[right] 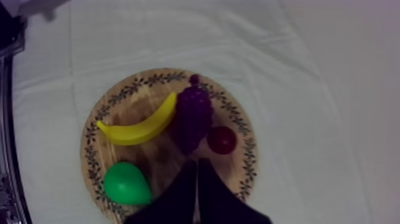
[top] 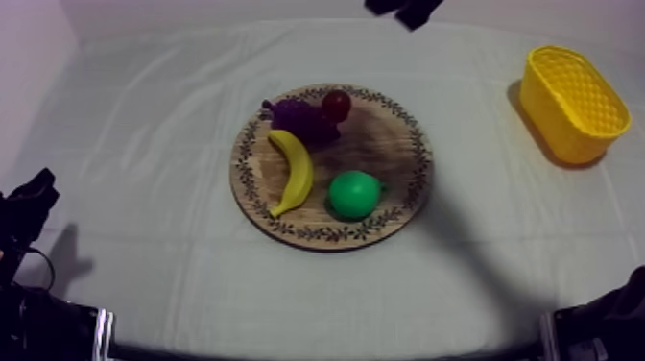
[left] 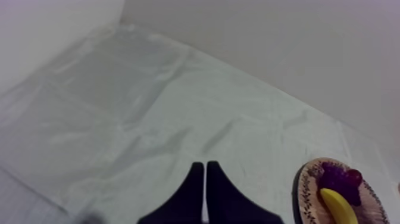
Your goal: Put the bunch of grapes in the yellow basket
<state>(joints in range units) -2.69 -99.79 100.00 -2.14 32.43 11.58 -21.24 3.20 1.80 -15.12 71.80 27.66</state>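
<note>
Looks like a robot lab bench. Bare walls (left: 297, 47) stand behind a cloth-covered table (top: 144, 144), and a toy banana (top: 293, 173) lies on a wooden board (top: 394, 144) between black robot arms (top: 38, 326)

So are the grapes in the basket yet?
No, not yet. The bunch of grapes lies on the wooden board beside the small red fruit; the yellow basket stands apart from the board.

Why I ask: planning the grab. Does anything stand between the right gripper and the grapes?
Nothing visible. The right gripper, shut, hangs over the board, grapes uncovered ahead; banana and small red fruit lie beside them.
</note>
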